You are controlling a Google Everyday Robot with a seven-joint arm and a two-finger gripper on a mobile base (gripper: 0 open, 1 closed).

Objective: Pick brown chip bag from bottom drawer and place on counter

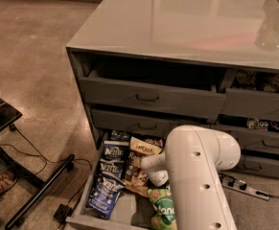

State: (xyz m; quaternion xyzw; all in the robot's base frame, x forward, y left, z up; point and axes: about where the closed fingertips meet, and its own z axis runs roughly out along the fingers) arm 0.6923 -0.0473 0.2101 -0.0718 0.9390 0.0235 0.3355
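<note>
The counter (177,23) topped the grey cabinet; beneath it the bottom drawer (127,208) stood pulled open. The white arm (196,176) reached into it. The brown chip bag (141,150) lay inside beside blue Kettle bags (111,164), with the gripper (147,163) at the bag; whether it gripped could not be told.

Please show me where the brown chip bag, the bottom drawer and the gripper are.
brown chip bag (144,149): camera view, on its cream top band.
bottom drawer (97,223): camera view, on its front wall.
gripper (146,165): camera view, on its tip, over the bag inside the drawer.
</note>
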